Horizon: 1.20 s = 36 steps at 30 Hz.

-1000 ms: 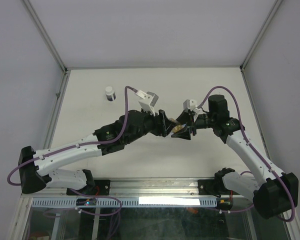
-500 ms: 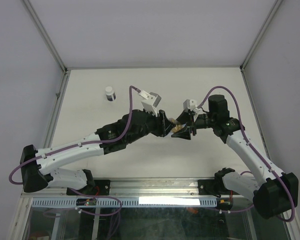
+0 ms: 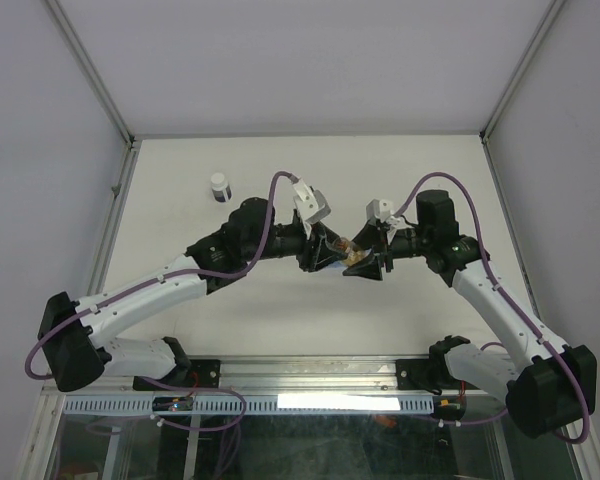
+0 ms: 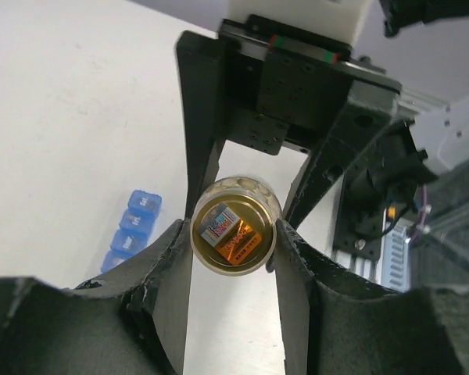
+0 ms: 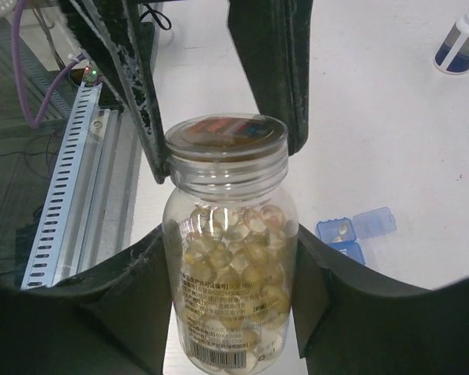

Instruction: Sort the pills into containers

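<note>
Two hands on one bottle [image 5: 230,226] — cap [image 5: 227,134] on
Right hand [image 5: 230,269] pinches the stiff, slick bottle at its body; left hand [image 4: 234,242] is pressed on the cap rim. The pills [image 5: 228,251] — light, rolling — sit inside; the containers [image 5: 353,229] lie at its eight o'clock.

The left arm [image 3: 150,295] and right arm [image 3: 500,305] have white link shells and black joint housings. A purple cable [image 3: 437,176] runs externally along each. The left pincer [image 4: 234,242] and right pincer [image 5: 230,238] carry black fingers [image 4: 164,289] with rough matte faces. A white camera bracket [image 3: 310,200] sits at each wrist.
</note>
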Each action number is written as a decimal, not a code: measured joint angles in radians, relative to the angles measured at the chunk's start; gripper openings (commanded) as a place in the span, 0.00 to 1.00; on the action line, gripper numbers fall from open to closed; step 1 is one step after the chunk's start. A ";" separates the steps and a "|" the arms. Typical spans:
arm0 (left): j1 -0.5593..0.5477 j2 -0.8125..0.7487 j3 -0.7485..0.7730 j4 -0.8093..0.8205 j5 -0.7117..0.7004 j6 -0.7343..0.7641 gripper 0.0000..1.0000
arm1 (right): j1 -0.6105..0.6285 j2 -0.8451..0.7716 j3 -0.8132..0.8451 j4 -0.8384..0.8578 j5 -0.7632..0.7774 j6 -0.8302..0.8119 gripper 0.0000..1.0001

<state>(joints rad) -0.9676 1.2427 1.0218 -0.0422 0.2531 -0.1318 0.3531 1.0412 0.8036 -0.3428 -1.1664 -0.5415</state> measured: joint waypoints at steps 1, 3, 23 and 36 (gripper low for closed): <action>0.015 0.002 -0.004 0.009 0.049 0.046 0.24 | 0.000 0.000 0.000 -0.002 0.000 0.000 0.00; 0.042 0.011 -0.006 0.019 0.154 0.165 0.31 | 0.001 0.000 0.000 -0.009 -0.001 -0.004 0.00; 0.079 -0.207 -0.180 0.216 0.115 0.214 0.99 | -0.001 -0.001 0.000 0.002 -0.003 -0.015 0.00; -0.030 -0.193 -0.129 0.113 -0.285 -0.293 0.81 | -0.001 0.000 0.000 0.008 0.000 -0.006 0.00</action>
<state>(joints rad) -0.9977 1.0492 0.8928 0.0704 -0.0322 -0.4244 0.3519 1.0416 0.8036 -0.3344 -1.1667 -0.5476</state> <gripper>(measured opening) 0.825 0.550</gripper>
